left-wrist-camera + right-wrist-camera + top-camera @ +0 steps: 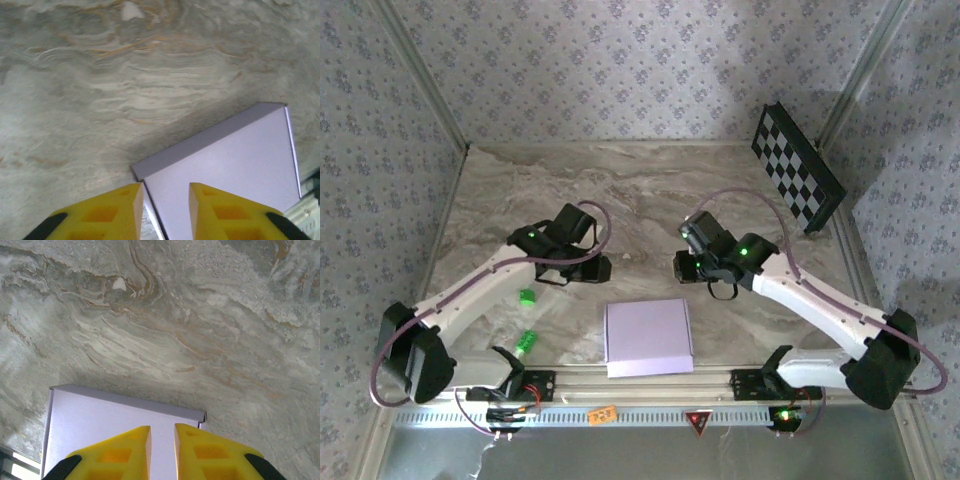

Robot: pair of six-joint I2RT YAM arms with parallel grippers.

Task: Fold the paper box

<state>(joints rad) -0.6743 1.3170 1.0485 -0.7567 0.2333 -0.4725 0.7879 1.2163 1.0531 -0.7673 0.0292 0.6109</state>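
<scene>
Silver aluminium rail (650, 384) runs along the near edge of the marbled grey-beige tabletop (650, 190), and the paper box (648, 337), a flat squarish lavender cardboard box, lies against it at mid-edge. The box is folded shut, so its inside is hidden. Beyond its far edge hang the left gripper (592, 268) and the right gripper (686, 266), apart from it and from each other, with bare tabletop between them and all the way to the far edge. Two small green pieces (527, 297) lie toward the near-left corner; a black-and-white checkerboard panel (797, 181) leans at the far-right corner.

From the left wrist, yellow fingers (112, 215) stand partly apart with nothing held, over the box's corner.

From the right wrist, yellow fingers (200, 452) show a narrow gap, empty, above the box's far edge.
</scene>
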